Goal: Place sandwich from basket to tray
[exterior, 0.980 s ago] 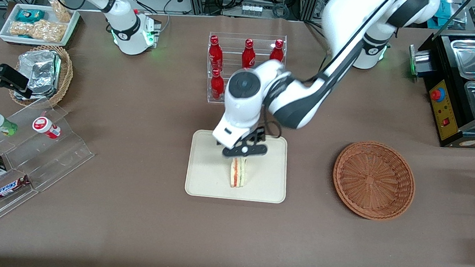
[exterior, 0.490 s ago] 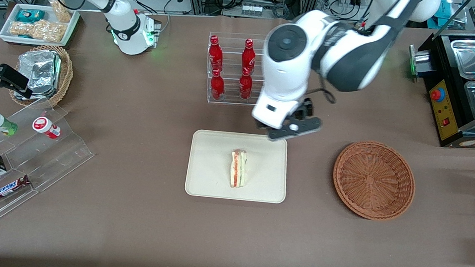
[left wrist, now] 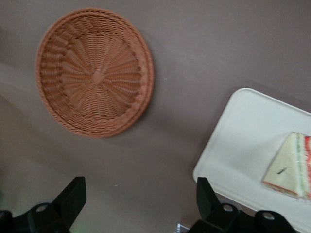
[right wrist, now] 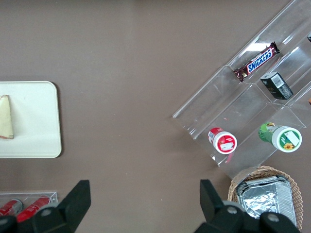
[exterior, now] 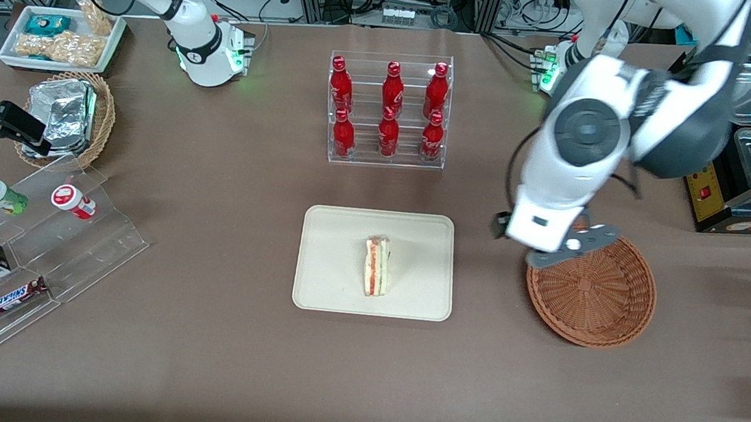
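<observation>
Toward the parked arm's end of the table stood a clear stepped display [exterior: 34, 254] with small snack items and a foil-filled wicker basket [exterior: 71, 116] farther from the camera. In the middle lay the tray [exterior: 333, 290], with a rack of red bottles [exterior: 388, 112] farther from the camera than it. The sandwich [exterior: 375, 275] lay on the tray, near its middle, apart from the rim. It rested on one cut face, with the red and green layers showing along its edge.

Toward the working arm's end, the gripper [exterior: 568, 247] hung above the edge of the basket [exterior: 597, 305], on the side nearest the tray. Its fingers [left wrist: 73, 196] were spread wide and held nothing. The basket had nothing in it.

The placing looked complete.

The sandwich was probably light and soft. The bread would squash under a strong squeeze, and the clear wrap could be a little slippery. I think the best hold would be across the two flat bread faces, near the thick end of the wedge, with gentle force, not on the thin point.
</observation>
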You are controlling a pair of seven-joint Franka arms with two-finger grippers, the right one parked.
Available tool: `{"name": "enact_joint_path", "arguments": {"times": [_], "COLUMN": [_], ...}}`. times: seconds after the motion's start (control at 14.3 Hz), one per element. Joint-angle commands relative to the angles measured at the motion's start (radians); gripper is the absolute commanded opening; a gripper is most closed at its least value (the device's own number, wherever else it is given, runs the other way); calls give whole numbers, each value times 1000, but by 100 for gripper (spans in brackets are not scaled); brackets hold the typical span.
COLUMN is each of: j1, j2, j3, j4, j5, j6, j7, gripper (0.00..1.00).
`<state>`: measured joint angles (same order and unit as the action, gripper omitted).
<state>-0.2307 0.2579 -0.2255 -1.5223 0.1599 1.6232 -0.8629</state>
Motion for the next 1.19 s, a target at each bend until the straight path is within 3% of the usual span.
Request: {"name": "enact_joint_path", "arguments": {"times": [0.0,0.21,0.56,0.98,1.12], "j1": [71,146,292,295,289], "j2": [-162,-258,-315,-313,-307], "j3": [-8,-6,-15,86,101], "j4": [-165,-255,-253,-199,-181], "j5": [-19,-66,-134,-158,-163], "j6": [-3,-31,-85,-68,-48], "j7": [100,233,526,882,887], "gripper": [100,100,100,100,100]}}
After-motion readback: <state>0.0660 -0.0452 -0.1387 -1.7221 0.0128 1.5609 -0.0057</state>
